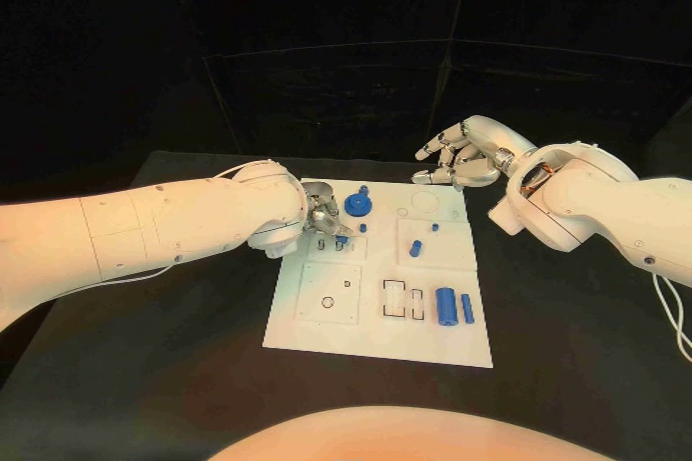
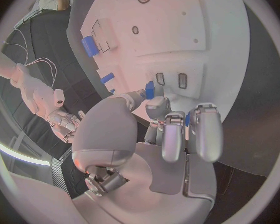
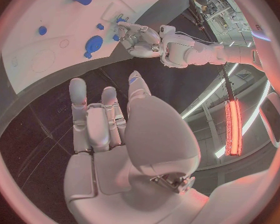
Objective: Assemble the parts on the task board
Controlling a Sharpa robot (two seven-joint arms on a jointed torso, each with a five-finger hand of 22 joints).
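- Two blue parts lie nearest the robot on the task board (image 1: 378,343): a thick cylinder (image 1: 446,304) and, just beside it toward the right edge, a slim bar (image 1: 467,309). Both lie with their long axes running near to far.
- One dark rectangular outline pair (image 1: 402,298) sits just left of that cylinder (open slots, by the look of them).
- One short blue peg (image 1: 415,248) lies farther up, its long axis also roughly near to far, slightly tilted.
- One small blue stub (image 1: 362,227) stands beyond it, toward the left hand.
- One left hand (image 1: 315,221) is over the board's left side, fingers curled round a small blue part (image 2: 150,89), pinching it just above two small slots (image 2: 171,79).
- One round blue disc piece (image 1: 358,202) with a knob lies just beyond that hand.
- One right hand (image 1: 464,153) hovers past the board's far right corner, fingers apart, holding nothing.
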